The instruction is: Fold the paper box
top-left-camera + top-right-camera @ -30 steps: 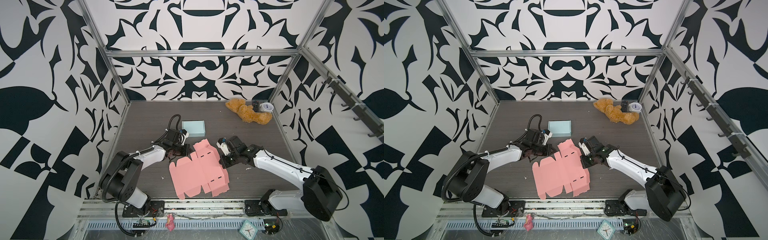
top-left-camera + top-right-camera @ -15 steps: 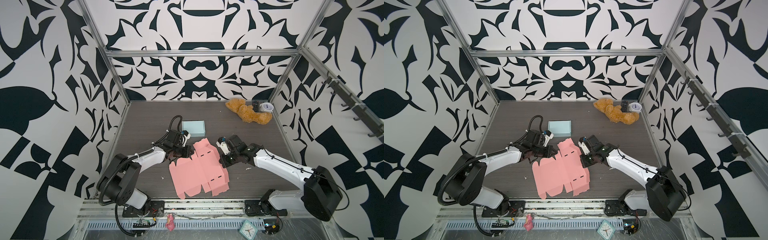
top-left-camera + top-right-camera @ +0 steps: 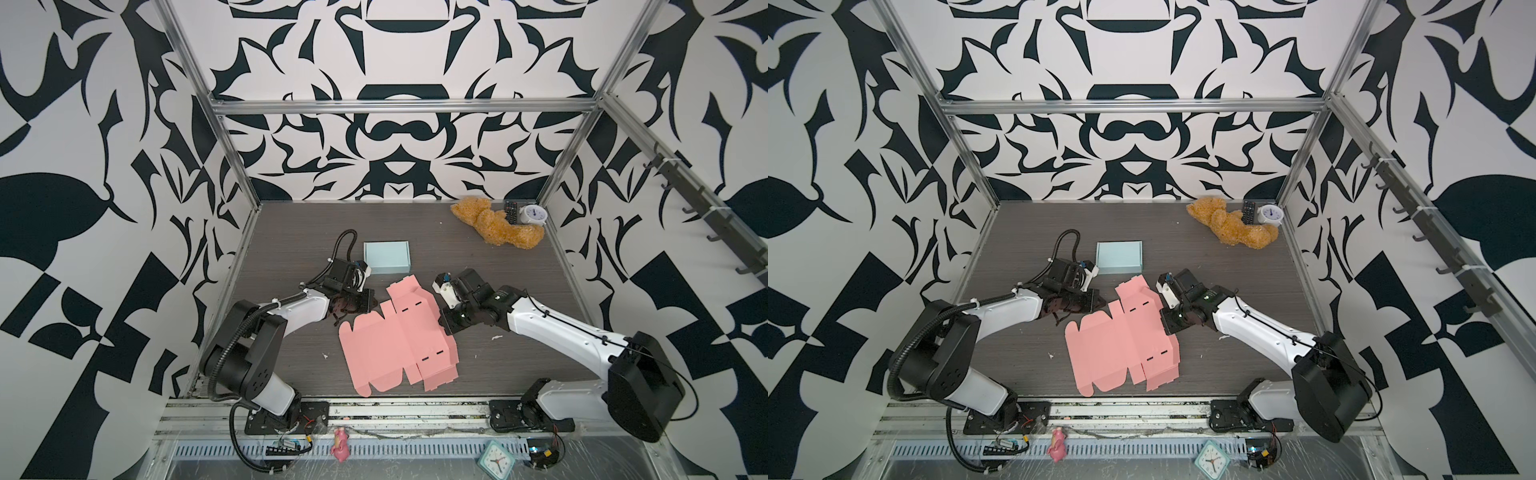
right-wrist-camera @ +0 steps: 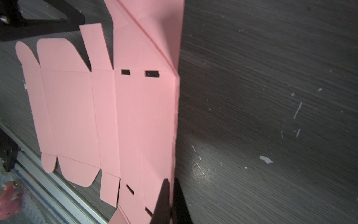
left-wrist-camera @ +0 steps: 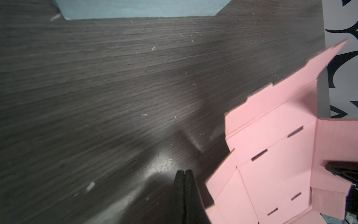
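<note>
In both top views two arms are counted, and two boxes. One pink box point(image 3: 395, 340) is spread flat on the table point(image 3: 291, 232), between the grippers and near the front edge. One blue box point(image 3: 386, 257), already folded, is set just behind it. One bear point(image 3: 494, 226), one remote point(image 3: 512, 212) and one white clock point(image 3: 533, 215) are crowded into the far right corner, where the remote is small and hard to make out. One teal clock point(image 3: 496, 457) and one pink toy point(image 3: 340, 444) are seen off the table, by the front rail. The left gripper point(image 3: 371, 301) is placed just beside the box's far left flaps. The right gripper point(image 3: 445, 328) is set at its right edge. From above, neither grip can be judged.

In the left wrist view the two fingers point(image 5: 190, 186) are pressed together with nothing between them, over bare table beside the box. Only a strip of the blue box is shown, cut off by the frame. A flap by the right gripper is seen lifted, and that gripper's dark tip is partly cut off.

In the right wrist view the fingers point(image 4: 163, 195) are clenched on the box's right edge, with a pink sliver visible between them. Four slots and four rounded flaps are counted in the box. The pink toy is blurred and cut off at the corner.
</note>
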You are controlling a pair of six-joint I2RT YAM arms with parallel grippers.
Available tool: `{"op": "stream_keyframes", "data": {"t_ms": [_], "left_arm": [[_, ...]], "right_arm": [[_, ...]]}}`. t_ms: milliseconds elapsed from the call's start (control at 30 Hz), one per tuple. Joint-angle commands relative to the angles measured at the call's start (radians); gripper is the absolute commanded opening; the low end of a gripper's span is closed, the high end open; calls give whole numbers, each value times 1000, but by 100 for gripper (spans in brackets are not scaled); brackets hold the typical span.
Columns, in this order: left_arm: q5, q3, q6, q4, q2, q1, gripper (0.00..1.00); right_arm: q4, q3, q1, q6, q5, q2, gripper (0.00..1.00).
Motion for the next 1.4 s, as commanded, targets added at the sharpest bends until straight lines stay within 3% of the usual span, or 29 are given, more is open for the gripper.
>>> {"op": "stream_keyframes", "data": {"t_ms": [0,767,1000,1367], "left_arm": [[17,34,35,-13,20,-1,3],[89,-38,-5,9,-87,-90,4],[94,-84,-66,78,-108,-136,4],[108,-112,-86,77,-214,-95,4]], "right_arm": [[-12,40,5,-19,15,5,0],[-53,126,6,-78,74,59,0],[-95,176,23,-124,146,61,0],[-151,213,124,-258,373,76,0]]}}
